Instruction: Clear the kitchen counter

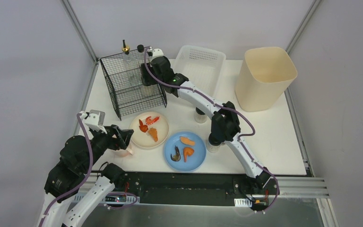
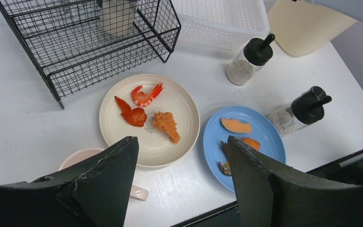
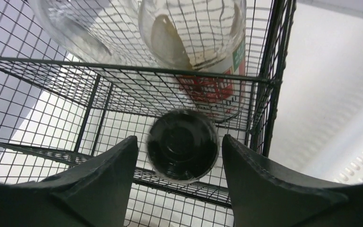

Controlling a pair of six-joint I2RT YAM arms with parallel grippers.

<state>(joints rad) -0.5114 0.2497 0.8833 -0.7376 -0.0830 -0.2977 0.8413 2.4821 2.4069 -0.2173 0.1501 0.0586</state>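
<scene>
The white kitchen counter (image 1: 274, 137) carries a cream plate (image 1: 162, 137) with a shrimp (image 2: 146, 94) and other food, and a blue plate (image 1: 196, 163) with more food. A pink cup (image 2: 82, 156) sits near the front left. My left gripper (image 2: 182, 139) hovers open above the cup and the cream plate's near rim, holding nothing. My right gripper (image 3: 179, 139) is at the black wire rack (image 1: 132, 82), open. A black-capped bottle (image 3: 183, 145) stands inside the rack between its fingers with gaps on both sides.
Two black-capped shakers (image 2: 250, 59) (image 2: 300, 111) stand right of the plates, partly under the right arm in the top view. A white perforated basket (image 1: 201, 66) and a tall beige bin (image 1: 264, 75) stand at the back. More glass bottles (image 3: 99, 28) fill the rack.
</scene>
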